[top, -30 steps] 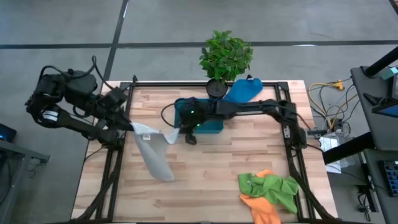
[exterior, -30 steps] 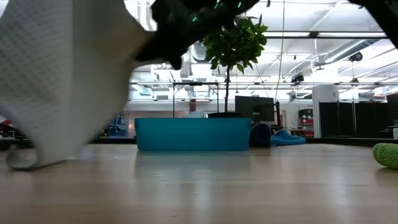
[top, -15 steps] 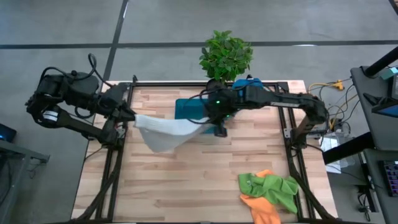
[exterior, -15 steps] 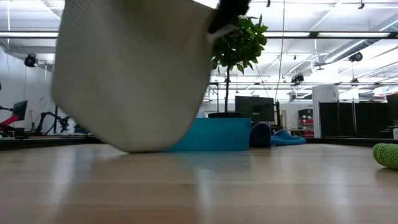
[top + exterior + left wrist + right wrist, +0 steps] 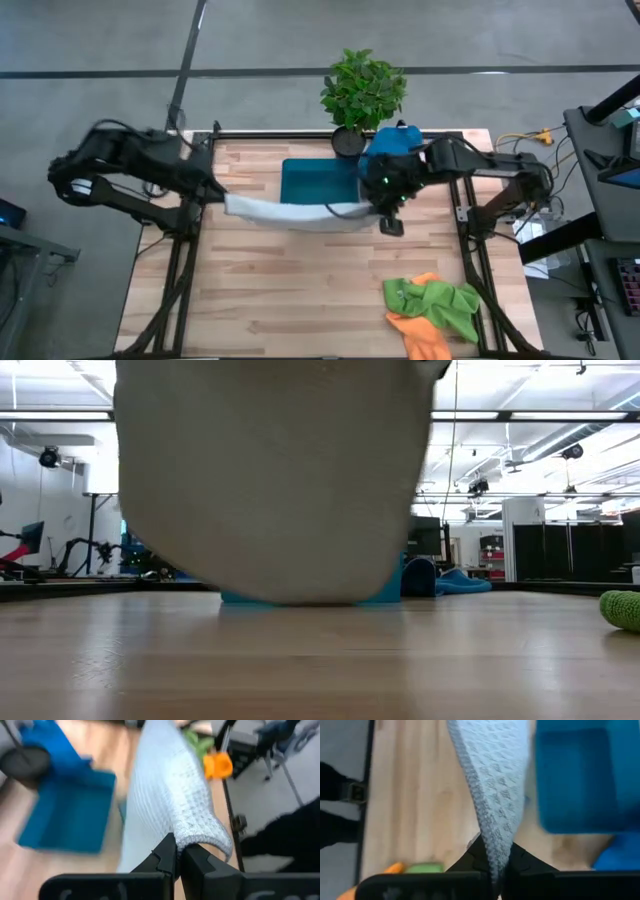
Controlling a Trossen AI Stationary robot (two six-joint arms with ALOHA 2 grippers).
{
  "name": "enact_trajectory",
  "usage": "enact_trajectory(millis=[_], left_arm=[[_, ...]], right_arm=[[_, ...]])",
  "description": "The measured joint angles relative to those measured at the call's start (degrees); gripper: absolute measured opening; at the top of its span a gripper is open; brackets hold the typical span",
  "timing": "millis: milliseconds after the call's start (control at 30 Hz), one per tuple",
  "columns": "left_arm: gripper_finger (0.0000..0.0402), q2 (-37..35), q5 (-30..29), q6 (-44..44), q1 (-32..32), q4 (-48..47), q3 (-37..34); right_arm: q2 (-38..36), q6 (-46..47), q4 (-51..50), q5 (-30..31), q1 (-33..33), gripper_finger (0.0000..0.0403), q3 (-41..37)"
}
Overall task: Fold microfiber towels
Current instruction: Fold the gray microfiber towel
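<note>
The grey-white microfiber towel (image 5: 295,213) hangs spread out between my two grippers, in front of the blue tray (image 5: 318,180). In the low view the towel (image 5: 270,480) is a wide sheet whose rounded lower edge seems to hang just clear of the table. My left gripper (image 5: 222,198) is shut on its left end and my right gripper (image 5: 375,210) on its right end. A blue towel (image 5: 392,142) lies at the far edge. A green towel (image 5: 440,298) and an orange one (image 5: 418,328) lie bunched together near the right front. My left gripper pinches a bunched corner of the towel (image 5: 197,832) between its two fingers, coming from the table's left and slanting down. The cloth runs away from it toward the other gripper. My right gripper pinches the towel's hemmed edge (image 5: 494,837) between its two fingers, slanting down from the right. The cloth stretches away from the fingers and hangs below them.
A potted plant (image 5: 363,90) stands at the far edge beside the blue towel. The blue tray sits behind the hanging towel. Bare wood lies in the middle and at the near left of the table (image 5: 280,300).
My right gripper has gone up and toward the table's right edge with its end of the towel. My left gripper has sunk a little. The towel, which drooped from the left gripper onto the table, is now drawn out wide between both grippers and lifted.
</note>
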Motion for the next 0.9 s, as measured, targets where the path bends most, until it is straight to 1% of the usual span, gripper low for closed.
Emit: enact_trajectory(millis=[100, 167, 233, 367, 467, 567, 667, 733, 767, 833, 900], left_arm=[[0.0, -2.2, 1.3, -2.5, -2.0, 4.2, -6.8], [0.0, -4.8, 2.4, -4.4, -3.8, 10.4, -12.1], [0.0, -7.4, 4.7, -6.7, -5.6, 17.1, -18.0], [0.0, -12.0, 8.5, -14.1, -9.7, 28.7, -30.2], [0.0, -14.8, 10.0, -21.1, -13.6, 37.7, -38.7], [0.0, -16.6, 10.8, -28.1, -18.9, 50.1, -46.1], [0.0, -17.4, 12.6, -35.8, -25.0, 67.5, -52.0], [0.0, -16.4, 12.3, -39.6, -28.7, 79.4, -55.0], [0.0, -15.5, 11.0, -40.5, -30.4, 83.7, -55.9], [0.0, -13.1, 7.3, -41.5, -33.1, 87.7, -56.9], [0.0, -10.5, 4.5, -41.8, -34.5, 87.4, -57.2]], right_arm=[[0.0, 3.7, -0.2, -1.2, 4.0, 0.0008, 0.0], [0.2, 6.5, 0.0, -2.5, 6.4, 0.0008, 0.0], [0.3, 9.5, 0.4, -4.0, 8.6, 0.0008, -0.3], [0.3, 16.4, 2.7, -6.3, 13.1, 0.0008, -2.6], [0.4, 22.4, 5.6, -8.4, 16.3, 0.0008, -3.6], [0.6, 28.3, 10.8, -11.0, 19.5, 0.0008, -3.7], [0.8, 34.1, 17.4, -14.7, 22.4, 0.0008, -3.7], [0.8, 37.2, 20.9, -17.2, 23.9, 0.0008, -3.6], [0.8, 38.1, 21.9, -18.0, 24.6, 0.0008, -3.5], [0.7, 38.3, 21.9, -18.6, 25.6, 0.0008, -3.3], [0.7, 36.9, 20.8, -18.7, 25.9, 0.0008, -3.5]])
